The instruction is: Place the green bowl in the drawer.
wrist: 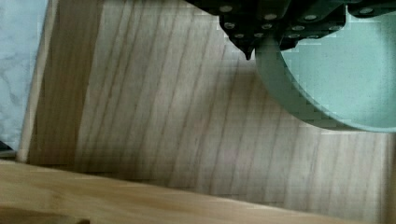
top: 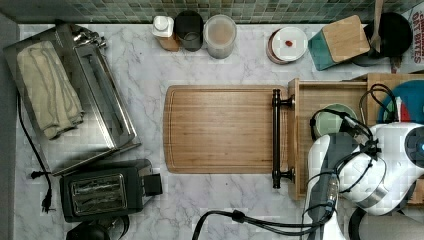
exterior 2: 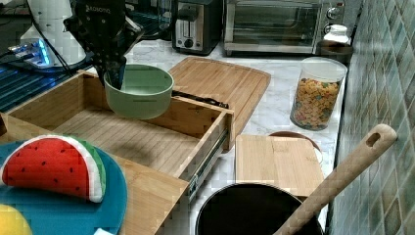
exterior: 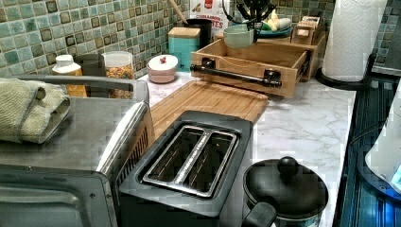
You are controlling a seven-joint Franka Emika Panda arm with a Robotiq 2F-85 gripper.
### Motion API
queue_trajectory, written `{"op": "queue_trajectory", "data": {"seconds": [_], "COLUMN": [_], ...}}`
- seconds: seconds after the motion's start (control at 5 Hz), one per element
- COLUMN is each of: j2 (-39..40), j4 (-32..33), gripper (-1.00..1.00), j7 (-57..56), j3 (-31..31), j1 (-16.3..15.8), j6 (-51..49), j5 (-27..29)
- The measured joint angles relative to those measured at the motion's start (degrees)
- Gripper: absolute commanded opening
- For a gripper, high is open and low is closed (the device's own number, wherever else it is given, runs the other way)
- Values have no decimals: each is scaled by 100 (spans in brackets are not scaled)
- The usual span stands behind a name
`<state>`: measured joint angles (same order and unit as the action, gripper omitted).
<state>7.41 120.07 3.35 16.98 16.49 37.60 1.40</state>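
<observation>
The pale green bowl (exterior 2: 140, 92) hangs in the air above the open wooden drawer (exterior 2: 122, 134), held by its rim. My gripper (exterior 2: 114, 73) is shut on that rim, one finger inside the bowl and one outside. In the top view the green bowl (top: 332, 121) sits over the drawer (top: 320, 97), partly hidden by my white arm. The left view shows the bowl (exterior: 239, 36) above the drawer (exterior: 255, 59), under the gripper (exterior: 256, 22). In the wrist view the bowl (wrist: 336, 84) hangs over the drawer floor (wrist: 177, 121), clamped by the gripper (wrist: 271, 42).
A grooved cutting board (top: 220, 129) lies in front of the drawer's dark bar handle (top: 276, 139). A blue plate with a watermelon slice (exterior 2: 54, 169) sits beside the drawer. Jars (top: 220, 35), a teal box (top: 339, 41), a toaster (top: 102, 189) and a toaster oven (top: 70, 95) ring the counter.
</observation>
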Motion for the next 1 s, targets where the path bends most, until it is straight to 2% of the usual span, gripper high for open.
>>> {"op": "queue_trajectory", "data": {"seconds": [0.4, 0.8, 1.0], "j2": [15, 48, 174], "j4": [235, 705, 974], "gripper": [-100, -100, -100], "j7": [1, -8, -8], "j3": [127, 122, 122], "j1": [63, 256, 294], "j6": [744, 820, 1197], "j5": [0, 533, 802]}}
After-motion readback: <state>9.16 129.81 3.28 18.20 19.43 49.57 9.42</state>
